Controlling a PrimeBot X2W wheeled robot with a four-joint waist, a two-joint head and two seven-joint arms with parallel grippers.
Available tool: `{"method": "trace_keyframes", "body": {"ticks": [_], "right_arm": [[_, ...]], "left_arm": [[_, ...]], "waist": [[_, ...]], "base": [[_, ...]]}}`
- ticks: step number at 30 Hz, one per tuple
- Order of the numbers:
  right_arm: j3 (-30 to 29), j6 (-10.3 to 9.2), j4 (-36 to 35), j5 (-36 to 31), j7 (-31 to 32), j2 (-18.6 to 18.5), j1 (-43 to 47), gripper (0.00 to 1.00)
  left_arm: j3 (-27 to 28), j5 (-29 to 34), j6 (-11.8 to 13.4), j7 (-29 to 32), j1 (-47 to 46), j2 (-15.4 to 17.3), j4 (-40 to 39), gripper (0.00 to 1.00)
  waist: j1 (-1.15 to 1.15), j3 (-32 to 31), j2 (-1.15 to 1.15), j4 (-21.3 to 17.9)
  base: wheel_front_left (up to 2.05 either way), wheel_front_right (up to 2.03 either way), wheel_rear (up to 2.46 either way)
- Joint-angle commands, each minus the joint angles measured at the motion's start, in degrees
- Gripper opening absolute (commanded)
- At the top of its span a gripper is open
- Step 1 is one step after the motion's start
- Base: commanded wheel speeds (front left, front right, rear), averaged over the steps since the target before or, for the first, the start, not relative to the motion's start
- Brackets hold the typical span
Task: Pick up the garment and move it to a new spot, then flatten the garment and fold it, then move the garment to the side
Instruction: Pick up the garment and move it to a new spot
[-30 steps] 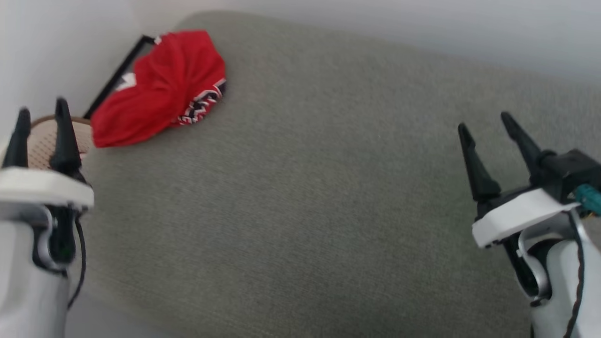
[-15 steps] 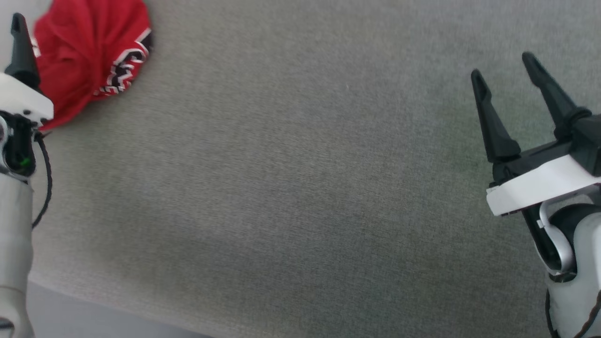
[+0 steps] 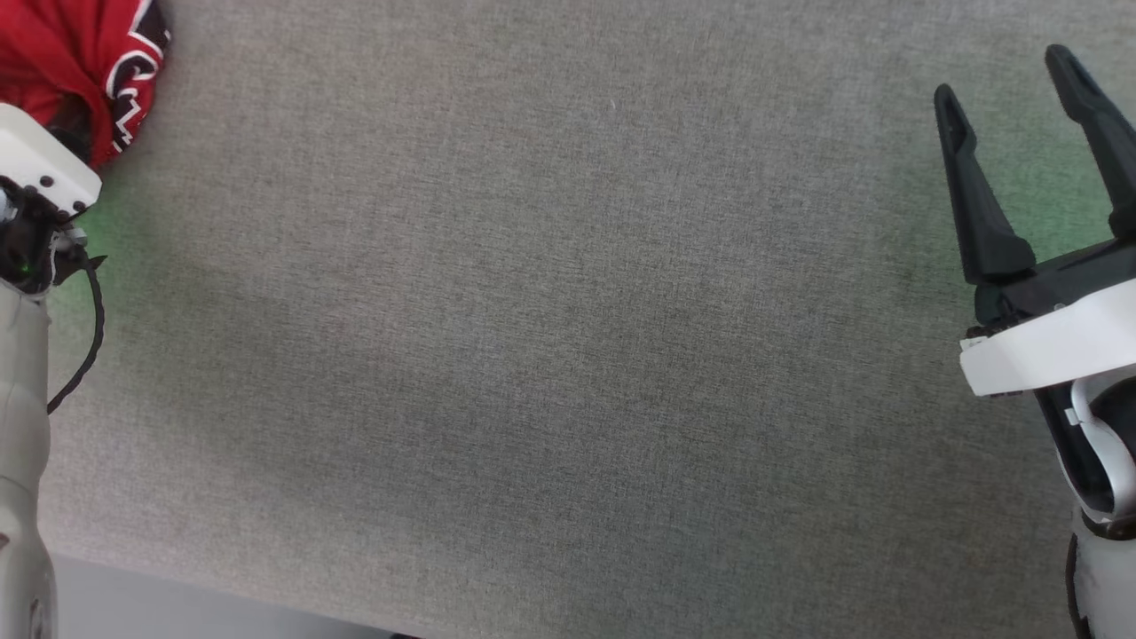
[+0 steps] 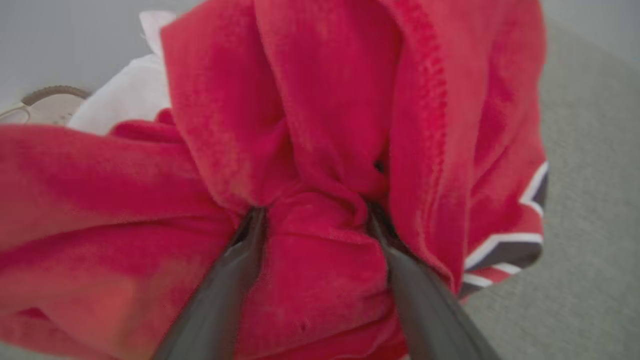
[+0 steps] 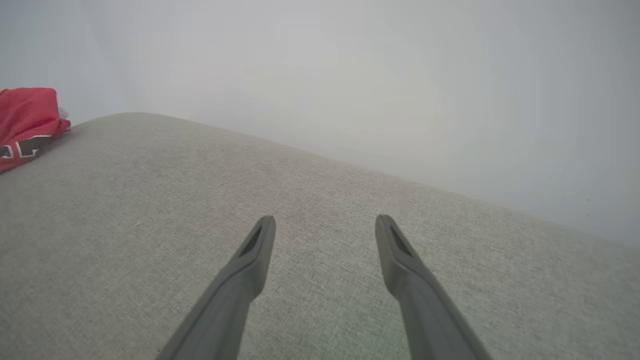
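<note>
The garment [image 3: 71, 53], a bunched red jersey with black and white-edged trim, lies at the far left corner of the grey cushion. In the left wrist view the garment [image 4: 325, 100] is very close, and my left gripper [image 4: 315, 215] is open, its two dark fingers pushed into the folds with a hump of fabric between them. Its fingertips are buried in the cloth. In the head view the left wrist housing [image 3: 40, 169] sits just below the jersey. My right gripper [image 3: 1001, 75] hangs open and empty over the cushion's right side, also in its own view [image 5: 325, 220], far from the garment [image 5: 25, 120].
The grey fabric cushion [image 3: 568, 355] spreads across the head view, with its front edge and pale floor [image 3: 177, 612] at the bottom left. A white wall [image 5: 350, 75] rises behind it. Beyond the jersey lie a white cloth [image 4: 125, 95] and a woven round thing [image 4: 45, 100].
The head camera has swung, so the jersey now sits in the top left corner. My left gripper has gone forward into the jersey. Both grippers stay open.
</note>
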Motion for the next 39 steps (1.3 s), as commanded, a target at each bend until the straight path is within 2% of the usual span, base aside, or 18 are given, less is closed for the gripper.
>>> {"method": "trace_keyframes", "body": {"ticks": [1, 6, 10, 11, 12, 19, 28, 39], "right_arm": [[-0.1, -0.03, -0.43, 0.16, 0.07, 0.07, 0.14, 1.0], [-0.1, -0.02, -1.52, -0.3, 1.04, -0.01, -0.05, 1.0], [0.19, -0.03, -1.59, -0.42, 1.23, 0.1, -0.64, 1.0], [0.32, -0.03, -1.44, -0.5, 1.24, 0.09, -0.9, 1.0], [0.32, -0.03, -1.33, -0.51, 1.18, 0.08, -0.96, 1.0], [-0.3, -0.03, 0.26, 0.01, -0.29, 0.39, -0.9, 1.0], [-1.07, -0.03, 4.6, 1.31, -4.31, 1.93, 0.59, 1.0], [-1.74, -0.02, 9.46, 2.59, -8.95, 4.68, 3.1, 1.0]], "left_arm": [[-0.09, -0.13, 0.13, 1.01, -0.25, -0.34, 0.46, 1.0], [-1.18, -0.49, 1.02, 9.89, 0.83, -2.5, 2.51, 1.0], [-1.45, -0.81, 1.35, 11.63, 1.16, -3.09, 2.96, 1.0], [-1.78, -0.69, 1.06, 11.37, 1.0, -3.1, 3.04, 0.31], [-1.83, -0.5, 1.01, 10.43, 0.72, -2.66, 2.91, 0.0], [-2.64, 0.55, 0.11, 4.45, -2.93, 1.42, 1.22, 0.0], [-6.98, 4.08, -0.38, -3.45, -5.5, 5.35, -2.95, 0.0], [-12.62, 5.47, -0.32, -4.76, -7.1, 9.26, -11.39, 0.0]], "waist": [[0.0, 0.65, 0.0, 0.05], [0.0, 1.41, 0.0, 0.24], [0.0, 1.57, 0.0, 0.34], [0.0, 1.51, 0.0, 0.37], [0.0, 1.44, 0.0, 0.42], [0.0, -1.22, 0.0, 0.98], [0.0, -8.49, 0.0, 2.09], [0.0, -17.79, 0.0, 2.97]], "base": [[0.0, 0.0, 0.0], [0.0, 0.0, 0.0], [0.0, 0.0, 0.0], [0.0, 0.0, 0.0], [0.0, 0.0, 0.0], [0.0, 0.0, 0.0], [0.0, 0.0, 0.0], [0.0, 0.0, 0.0]]}}
